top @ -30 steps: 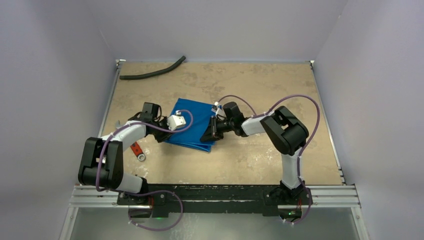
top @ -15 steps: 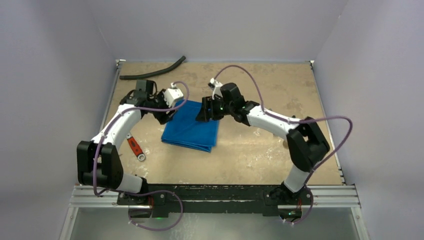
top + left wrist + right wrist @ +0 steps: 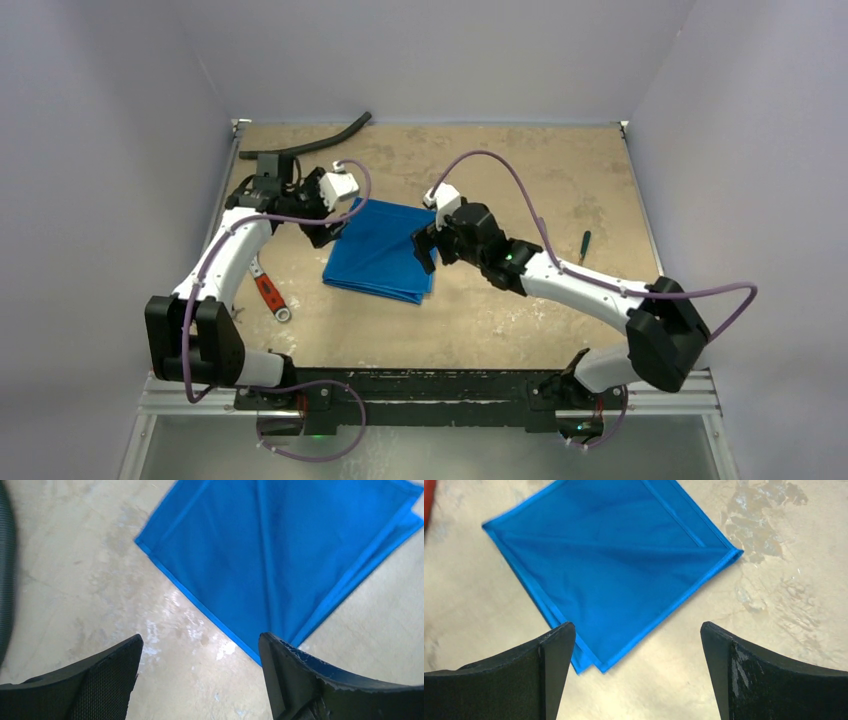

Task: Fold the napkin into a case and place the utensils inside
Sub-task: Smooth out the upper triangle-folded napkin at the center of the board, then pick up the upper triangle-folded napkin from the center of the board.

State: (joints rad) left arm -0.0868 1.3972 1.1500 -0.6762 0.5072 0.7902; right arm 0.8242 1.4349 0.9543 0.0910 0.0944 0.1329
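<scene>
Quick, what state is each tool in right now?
Left tool: open, holding nothing.
Right tool: open, holding nothing; the napkin lies free below it.

No writing, brand, number or sign can be read in any view. The red-handled wrench (image 3: pixel 268 292) may carry a marking, but it is too small to tell.
</scene>
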